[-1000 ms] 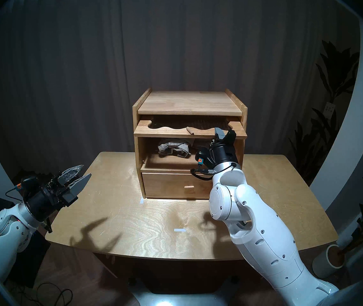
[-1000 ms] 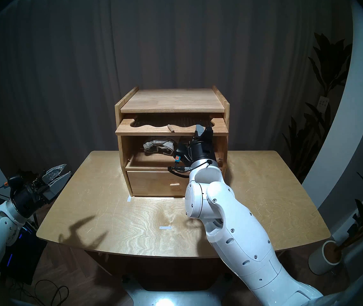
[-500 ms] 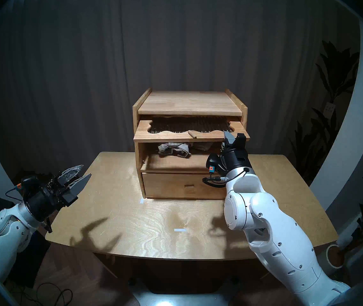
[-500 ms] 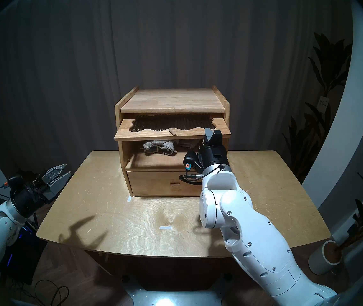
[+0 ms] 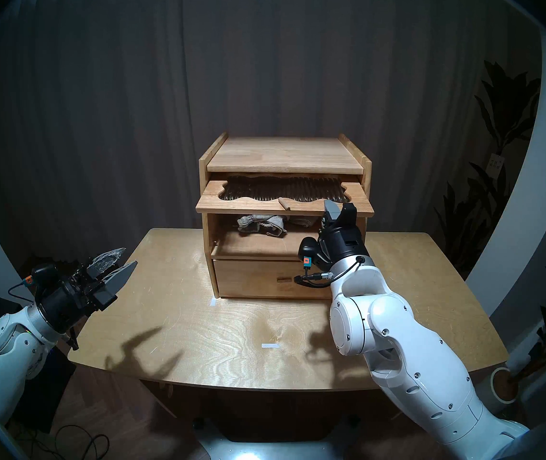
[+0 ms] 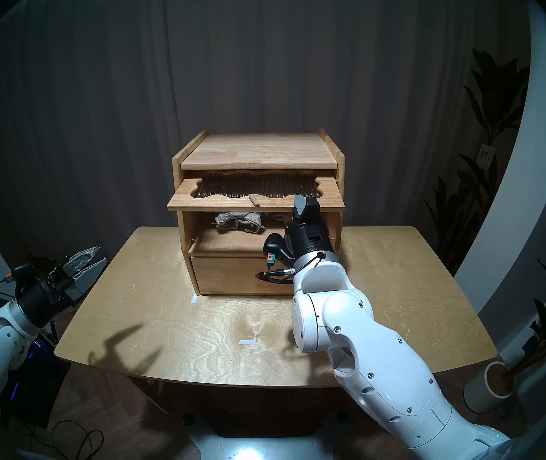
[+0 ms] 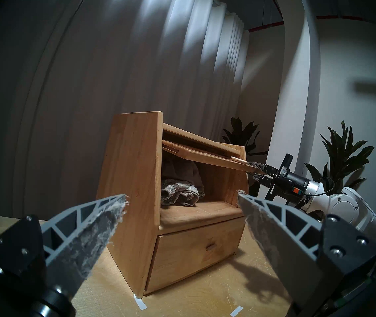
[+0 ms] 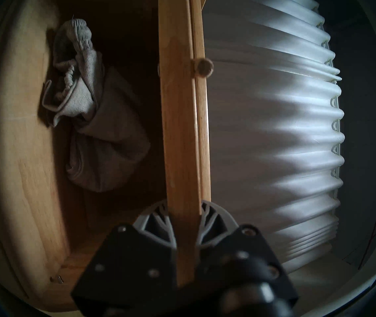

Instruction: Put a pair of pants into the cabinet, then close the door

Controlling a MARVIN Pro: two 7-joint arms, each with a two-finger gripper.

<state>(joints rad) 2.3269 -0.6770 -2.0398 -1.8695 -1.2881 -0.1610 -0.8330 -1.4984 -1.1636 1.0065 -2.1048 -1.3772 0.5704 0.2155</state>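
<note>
Reaching up-forward, right claw (image 5: 338, 211) — pinching the door (image 5: 248, 206) front edge, pants (image 5: 261, 225) beyond it in the cabinet (image 5: 284, 152); left claw (image 5: 119, 266) — spread, idle.

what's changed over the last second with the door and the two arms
The right gripper, clamped on the door's front edge, has drawn it farther out of the cabinet, front edge lower, showing more ribbed glass. The pants stay inside, the drawer shut, and the left gripper open and empty, unmoved.
</note>
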